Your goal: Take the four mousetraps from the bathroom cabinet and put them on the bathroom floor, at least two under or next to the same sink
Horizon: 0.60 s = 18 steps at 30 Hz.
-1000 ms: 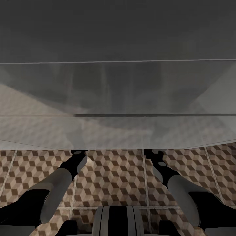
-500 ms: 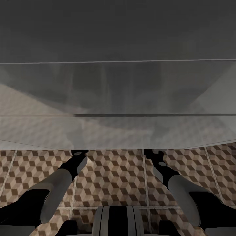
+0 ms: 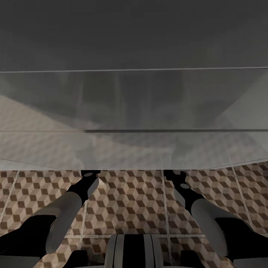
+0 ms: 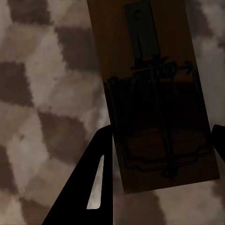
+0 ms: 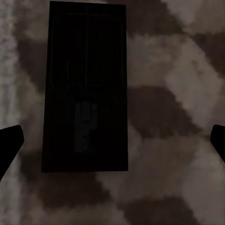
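Observation:
Both arms reach forward under the front edge of a wide pale unit, the bathroom sink (image 3: 134, 111) seen from above, and that edge hides both hands in the head view. In the left wrist view a brown wooden mousetrap (image 4: 154, 70) with a wire bar sits between the fingers of my left gripper (image 4: 161, 154), and both fingers touch its long sides. A second mousetrap (image 5: 86, 93), in deep shadow, lies flat on the cube-patterned bathroom floor (image 5: 178, 70). My right gripper (image 5: 115, 138) stands open around it, fingers well apart from it. The cabinet is out of view.
The sink's front edge (image 3: 134, 163) runs across the whole head view just above my forearms. Cube-patterned floor tiles (image 3: 126, 201) with pale grout lines lie between the left arm (image 3: 70, 208) and the right arm (image 3: 201, 212). My own base (image 3: 134, 253) shows at the bottom.

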Tool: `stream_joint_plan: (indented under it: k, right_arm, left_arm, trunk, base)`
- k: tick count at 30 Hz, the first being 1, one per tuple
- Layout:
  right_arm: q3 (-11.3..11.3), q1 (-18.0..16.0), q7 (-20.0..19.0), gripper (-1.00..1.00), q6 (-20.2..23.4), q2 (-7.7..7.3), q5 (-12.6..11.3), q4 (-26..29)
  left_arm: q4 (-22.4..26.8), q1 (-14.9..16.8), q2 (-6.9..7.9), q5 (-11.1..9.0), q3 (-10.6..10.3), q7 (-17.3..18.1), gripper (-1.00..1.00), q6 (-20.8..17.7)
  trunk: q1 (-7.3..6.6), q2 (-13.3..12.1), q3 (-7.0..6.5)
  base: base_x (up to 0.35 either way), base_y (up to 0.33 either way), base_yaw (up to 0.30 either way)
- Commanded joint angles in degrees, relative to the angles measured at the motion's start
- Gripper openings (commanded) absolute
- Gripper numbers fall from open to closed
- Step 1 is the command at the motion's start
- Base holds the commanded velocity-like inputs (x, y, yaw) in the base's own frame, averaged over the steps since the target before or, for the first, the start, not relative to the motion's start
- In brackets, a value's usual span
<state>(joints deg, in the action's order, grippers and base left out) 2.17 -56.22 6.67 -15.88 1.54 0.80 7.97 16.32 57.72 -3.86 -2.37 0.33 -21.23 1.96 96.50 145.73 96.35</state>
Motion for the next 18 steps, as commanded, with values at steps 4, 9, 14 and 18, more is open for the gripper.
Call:
stream_joint_plan:
  k: [4,9,14,18]
  right_arm:
    - [0.21,-0.03,0.09,1.00,-0.20,0.04,0.08,-0.06]
    - [0.21,-0.03,0.09,1.00,-0.20,0.04,0.08,-0.06]
    - [0.21,-0.03,0.09,1.00,-0.20,0.04,0.08,-0.06]
    - [0.21,-0.03,0.09,1.00,-0.20,0.09,0.08,-0.06]
  left_arm:
    - [-0.12,0.02,-0.01,-0.25,-0.01,-0.07,-1.00,0.13]
    - [-0.98,0.02,0.03,-0.26,0.02,0.39,-1.00,0.08]
    - [-1.83,0.02,0.17,-0.26,0.13,2.35,-1.00,0.06]
    - [-2.06,0.02,0.23,-0.26,0.22,3.22,-1.00,0.06]
  trunk:
    - [-0.01,0.01,0.03]
    - [-0.01,0.01,0.03]
    - [-0.01,0.01,0.03]
    - [-0.01,0.01,0.03]
  base:
    - [0.000,0.000,0.000]
    - [0.000,0.000,0.000]
    - [0.000,0.000,0.000]
    - [0.000,0.000,0.000]
